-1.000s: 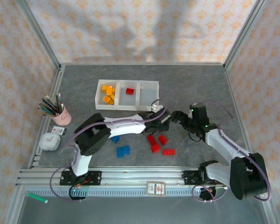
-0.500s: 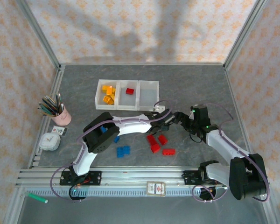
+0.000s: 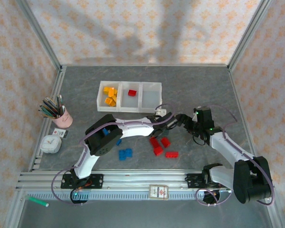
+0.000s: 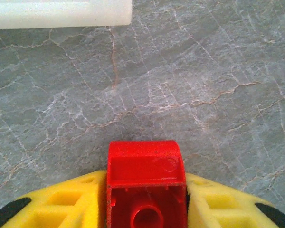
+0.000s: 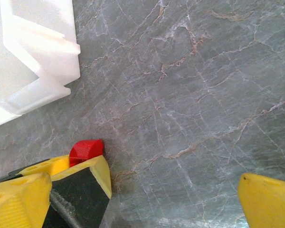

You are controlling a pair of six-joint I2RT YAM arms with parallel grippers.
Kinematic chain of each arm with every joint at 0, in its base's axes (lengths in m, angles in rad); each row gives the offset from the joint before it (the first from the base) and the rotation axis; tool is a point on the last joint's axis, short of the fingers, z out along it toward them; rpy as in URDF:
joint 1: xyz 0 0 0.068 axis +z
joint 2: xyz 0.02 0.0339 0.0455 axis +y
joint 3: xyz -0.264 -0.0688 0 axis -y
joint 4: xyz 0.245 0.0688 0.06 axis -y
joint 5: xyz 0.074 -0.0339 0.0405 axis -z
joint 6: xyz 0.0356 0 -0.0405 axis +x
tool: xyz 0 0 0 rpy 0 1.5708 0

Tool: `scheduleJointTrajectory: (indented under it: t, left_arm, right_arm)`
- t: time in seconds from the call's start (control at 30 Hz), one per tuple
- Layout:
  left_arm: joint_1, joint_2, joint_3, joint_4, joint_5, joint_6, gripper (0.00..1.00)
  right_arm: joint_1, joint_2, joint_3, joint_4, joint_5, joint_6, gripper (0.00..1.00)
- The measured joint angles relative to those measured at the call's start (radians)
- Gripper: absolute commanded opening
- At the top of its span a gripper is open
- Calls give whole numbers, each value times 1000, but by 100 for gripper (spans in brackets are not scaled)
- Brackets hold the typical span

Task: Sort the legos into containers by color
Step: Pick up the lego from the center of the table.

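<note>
The left gripper gripped a red lego, its fingers pressed against both sides, just off the right front corner of the containers. The right gripper hung beside it, jaws wide apart and holding nothing. Further in front of the containers lay loose red legos and blue legos. Yellow legos sat in the containers' left compartment and a lone red brick in the middle one.

Grey marble-veined surface, walls papered cream with pale orange motifs, aluminium corner posts — soft shadows on the back wall, metal rail along the near edge
</note>
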Motion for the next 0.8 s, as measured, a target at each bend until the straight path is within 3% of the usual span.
scheduleJointTrajectory:
  t: [0.2, 0.4, 0.8]
  left_arm:
    - [0, -8, -11, 14, 0, 4, 31]
    - [0, -46, -29, 13, 0, 9, 30]
    - [15, -412, -166, 8, -49, 44, 29]
  right_arm:
    - [0, 0, 0, 3, -5, 0, 100]
    - [0, -1, 2, 2, -23, -5, 100]
    - [48, -4, 154, -58, -48, -49, 100]
